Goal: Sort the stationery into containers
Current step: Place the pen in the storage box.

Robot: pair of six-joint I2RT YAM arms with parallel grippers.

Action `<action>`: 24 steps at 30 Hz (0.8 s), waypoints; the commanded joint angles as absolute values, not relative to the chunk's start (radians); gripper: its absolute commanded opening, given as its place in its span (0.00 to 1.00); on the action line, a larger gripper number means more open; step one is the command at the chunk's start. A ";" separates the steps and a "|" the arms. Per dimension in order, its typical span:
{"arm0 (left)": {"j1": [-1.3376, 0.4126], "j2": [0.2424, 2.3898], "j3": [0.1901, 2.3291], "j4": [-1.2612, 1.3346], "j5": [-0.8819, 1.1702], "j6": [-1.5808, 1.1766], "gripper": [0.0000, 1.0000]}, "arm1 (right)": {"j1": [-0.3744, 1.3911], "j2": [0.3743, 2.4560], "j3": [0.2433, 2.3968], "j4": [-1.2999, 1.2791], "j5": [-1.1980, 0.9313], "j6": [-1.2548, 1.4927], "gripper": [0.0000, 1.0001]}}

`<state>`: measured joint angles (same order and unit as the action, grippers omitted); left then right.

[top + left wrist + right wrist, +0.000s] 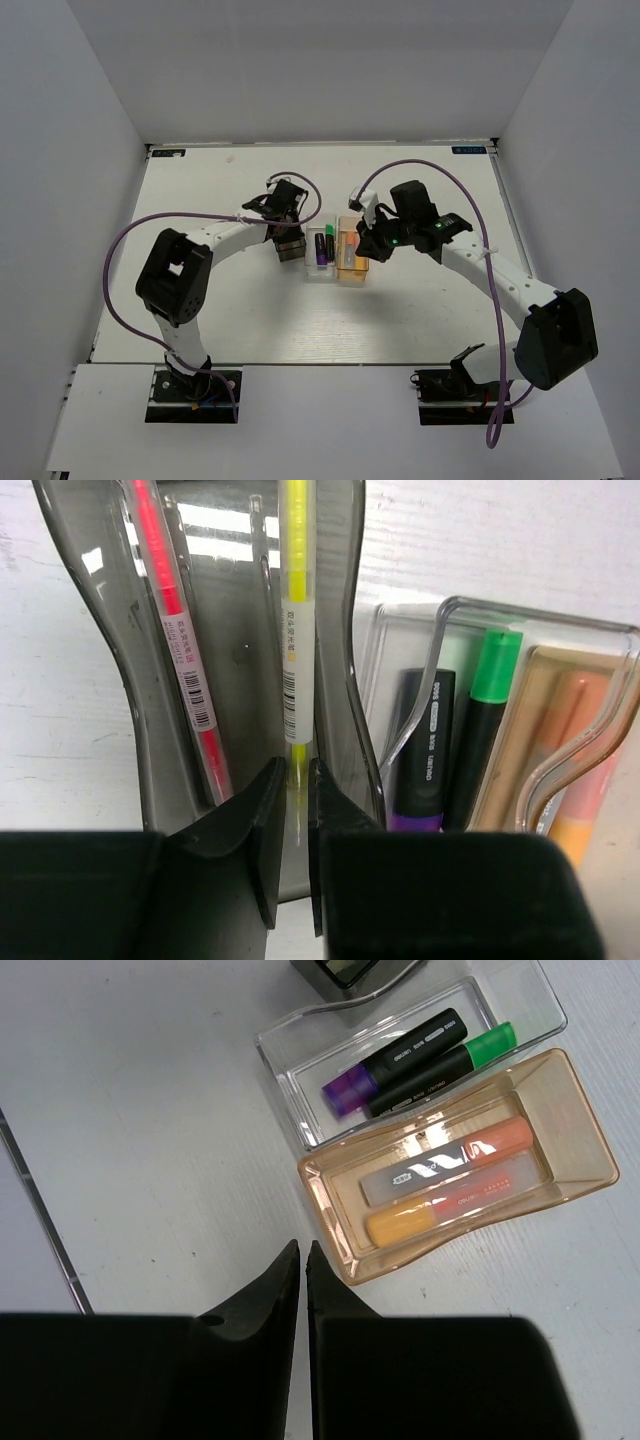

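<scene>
The smoky grey bin (95, 580) holds a pink pen (180, 630). My left gripper (297, 780) is over this bin (290, 247), shut on the near end of a yellow pen. The clear bin (290, 1070) holds a purple-capped highlighter (400, 1055) and a green-capped highlighter (450, 1065). The orange-tan bin (575, 1090) holds a pale highlighter with an orange cap (450, 1165) and an orange marker (440, 1210). My right gripper (303, 1255) is shut and empty above bare table, just beside the orange-tan bin's end.
The three bins stand in a row at mid-table between the two arms (321, 250). White walls enclose the table on the left, right and back. A purple cable loops over each arm.
</scene>
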<state>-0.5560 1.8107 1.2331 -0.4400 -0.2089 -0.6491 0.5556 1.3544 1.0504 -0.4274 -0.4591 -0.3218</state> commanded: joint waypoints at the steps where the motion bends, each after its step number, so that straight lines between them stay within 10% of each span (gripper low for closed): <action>1: -0.563 1.795 1.204 -0.446 -0.175 -0.635 0.00 | 0.549 1.338 1.051 -0.439 -0.486 -0.321 0.09; 24: -0.574 1.704 1.065 -0.422 -0.095 -0.575 0.00 | 0.549 1.350 1.055 -0.445 -0.495 -0.311 0.09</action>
